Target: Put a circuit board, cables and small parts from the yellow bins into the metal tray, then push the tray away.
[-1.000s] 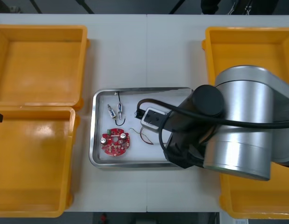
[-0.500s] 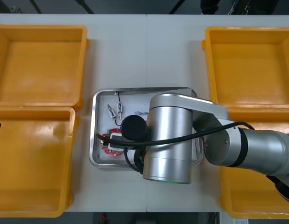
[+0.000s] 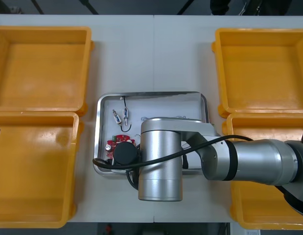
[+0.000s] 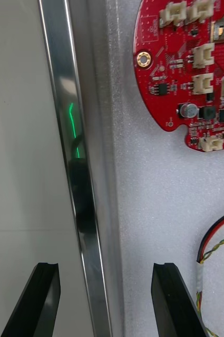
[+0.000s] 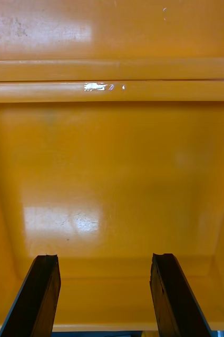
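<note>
Right gripper (image 4: 105, 266) is out over the middle of the tray's near rim, fingers (image 4: 169, 300) spread, gripping nothing. The tray's near rim runs between them: one finger over the table (image 4: 17, 158) on the near side, the other over the white inside

Tray sits mid-table between the bins (image 3: 41, 63), long axis left to right. Board (image 4: 191, 68) lies in its near-left corner, further left along the rim from my fingers and clear of them. Red and yellow cable (image 4: 217, 237) is just beside the inner finger, on its far side. Small parts (image 3: 121, 116) lie at the tray's far left

Loading looks done, by my reading; the push is what remains. It must go far, square across the tray's short axis, with the near rim as contact. I'm about at tray centre, but an off-centre shove may swing it. Inner finger could drag the cable

Left gripper (image 5: 105, 258) is parked over the left near bin (image 5: 112, 174), fingers apart, empty. Right arm is much the nearer to the tray
</note>
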`<control>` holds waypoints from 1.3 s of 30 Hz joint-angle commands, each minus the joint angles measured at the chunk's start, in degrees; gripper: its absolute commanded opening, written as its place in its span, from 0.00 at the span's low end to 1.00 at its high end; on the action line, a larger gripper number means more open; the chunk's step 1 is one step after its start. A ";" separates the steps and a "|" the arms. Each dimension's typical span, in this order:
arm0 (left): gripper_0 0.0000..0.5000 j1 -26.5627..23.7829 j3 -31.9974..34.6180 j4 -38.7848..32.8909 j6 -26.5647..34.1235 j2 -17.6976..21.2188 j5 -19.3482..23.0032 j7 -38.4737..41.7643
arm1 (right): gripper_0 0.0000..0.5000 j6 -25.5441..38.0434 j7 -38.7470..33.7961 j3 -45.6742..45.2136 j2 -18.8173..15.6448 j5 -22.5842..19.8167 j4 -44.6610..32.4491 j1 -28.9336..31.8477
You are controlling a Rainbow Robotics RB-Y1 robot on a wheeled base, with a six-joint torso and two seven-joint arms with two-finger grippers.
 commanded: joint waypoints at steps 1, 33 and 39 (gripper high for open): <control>1.00 1.01 2.75 -1.54 0.36 0.65 0.14 -1.28 | 1.00 -0.49 1.45 2.64 3.25 1.00 1.30 -2.52; 1.00 1.01 2.48 -1.54 -0.04 0.65 -0.04 -1.19 | 0.53 -1.63 1.62 4.49 4.13 3.63 3.94 -2.52; 1.00 1.01 2.48 -1.54 -0.04 0.65 -0.04 -1.19 | 0.00 -1.63 1.27 4.49 4.13 3.90 3.76 -2.52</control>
